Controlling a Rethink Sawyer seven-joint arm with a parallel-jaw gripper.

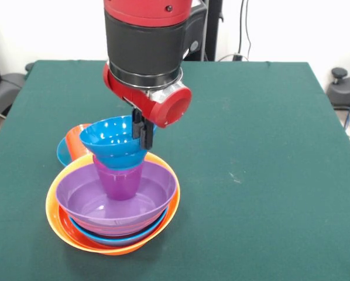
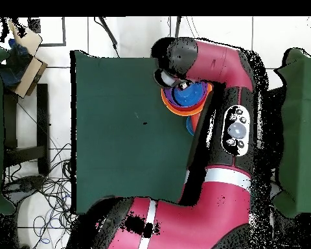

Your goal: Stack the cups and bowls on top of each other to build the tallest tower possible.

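The tower stands at the near left of the table in the front view. The big yellow-orange bowl (image 1: 54, 218) is outermost, with a red-orange bowl (image 1: 76, 234), a light blue bowl (image 1: 105, 237) and a purple bowl (image 1: 157, 193) nested in it. A purple cup (image 1: 122, 181) stands upright in the purple bowl. A small blue bowl (image 1: 113, 143) sits tilted on the cup. My gripper (image 1: 143, 130) is shut on this bowl's right rim. In the overhead view the stack (image 2: 184, 97) shows partly under the arm.
Behind the tower to the left, an orange-red piece (image 1: 75, 140) lies in or against a small light blue bowl (image 1: 62, 153); I cannot tell which. The green table (image 1: 251, 146) stretches to the right. The arm (image 2: 223, 130) covers much of the overhead view.
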